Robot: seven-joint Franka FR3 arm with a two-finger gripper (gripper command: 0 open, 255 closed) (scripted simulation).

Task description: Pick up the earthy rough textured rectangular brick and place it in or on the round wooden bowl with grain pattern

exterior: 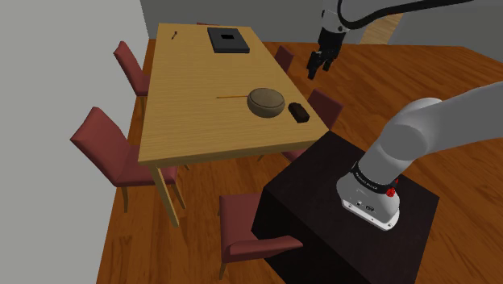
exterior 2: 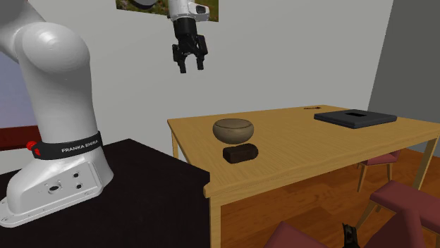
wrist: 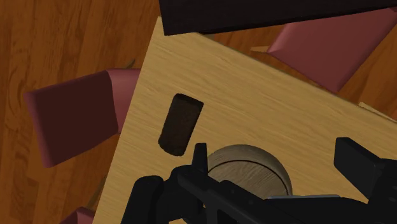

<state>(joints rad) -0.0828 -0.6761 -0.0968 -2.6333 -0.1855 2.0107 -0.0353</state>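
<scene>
Blocking part of bowl in wrist view, hand hangs high above tabletop, fingers spread, grasping nothing. Dark brick lies flat on tabletop just beside bowl, outside it. Thin stick, perhaps pencil, near bowl. Red chairs, wooden floor.

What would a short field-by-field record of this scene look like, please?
brick: dark, lying flat near the table edge, beside the bowl, not touching it
bowl: round, brownish, upright on the table
gripper: open, empty, high above the table
table: light wood, red chairs around it
also: flat black slab at the table's far end in the shoulder view
task state: brick not yet picked up
</scene>
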